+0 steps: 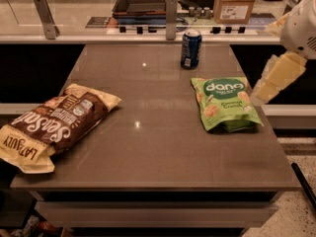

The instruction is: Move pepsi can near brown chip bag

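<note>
The pepsi can point(191, 49) stands upright at the far edge of the grey-brown table point(158, 152), right of centre. The brown chip bag point(55, 123) lies flat at the table's left front, overhanging the left edge. My gripper point(274, 79) hangs off the table's right side, beside the green bag and to the right of and nearer than the can, touching nothing. The white arm point(302, 23) rises above it at the right edge of the view.
A green "dang" bag point(226, 102) lies on the right half of the table between the gripper and the table's middle. Behind the table runs a counter with a glass rail, a dark tray point(143, 1) and a cardboard box point(236, 3).
</note>
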Motion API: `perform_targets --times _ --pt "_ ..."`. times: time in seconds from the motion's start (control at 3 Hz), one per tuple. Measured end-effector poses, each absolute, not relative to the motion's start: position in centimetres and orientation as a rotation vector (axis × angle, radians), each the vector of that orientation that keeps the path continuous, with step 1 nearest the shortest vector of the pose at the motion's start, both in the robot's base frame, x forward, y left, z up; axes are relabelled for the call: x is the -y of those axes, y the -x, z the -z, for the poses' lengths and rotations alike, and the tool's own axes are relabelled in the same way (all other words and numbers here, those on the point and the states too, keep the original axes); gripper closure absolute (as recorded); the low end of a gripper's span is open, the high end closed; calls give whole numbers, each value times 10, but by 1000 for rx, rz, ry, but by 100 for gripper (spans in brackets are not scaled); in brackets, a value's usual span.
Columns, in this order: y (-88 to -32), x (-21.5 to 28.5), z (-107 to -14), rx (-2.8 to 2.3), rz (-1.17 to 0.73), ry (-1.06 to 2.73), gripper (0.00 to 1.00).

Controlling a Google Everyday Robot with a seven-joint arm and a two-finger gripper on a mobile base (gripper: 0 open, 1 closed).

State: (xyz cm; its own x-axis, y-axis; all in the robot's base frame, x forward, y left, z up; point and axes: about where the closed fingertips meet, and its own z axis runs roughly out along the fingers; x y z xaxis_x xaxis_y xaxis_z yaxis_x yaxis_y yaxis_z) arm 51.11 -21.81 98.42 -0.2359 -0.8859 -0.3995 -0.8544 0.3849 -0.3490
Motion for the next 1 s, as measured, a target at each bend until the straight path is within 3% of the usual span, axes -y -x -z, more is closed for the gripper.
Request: perform_targets --times 1.0 --pt "-637 179 -967 -1906 -116 1002 0"
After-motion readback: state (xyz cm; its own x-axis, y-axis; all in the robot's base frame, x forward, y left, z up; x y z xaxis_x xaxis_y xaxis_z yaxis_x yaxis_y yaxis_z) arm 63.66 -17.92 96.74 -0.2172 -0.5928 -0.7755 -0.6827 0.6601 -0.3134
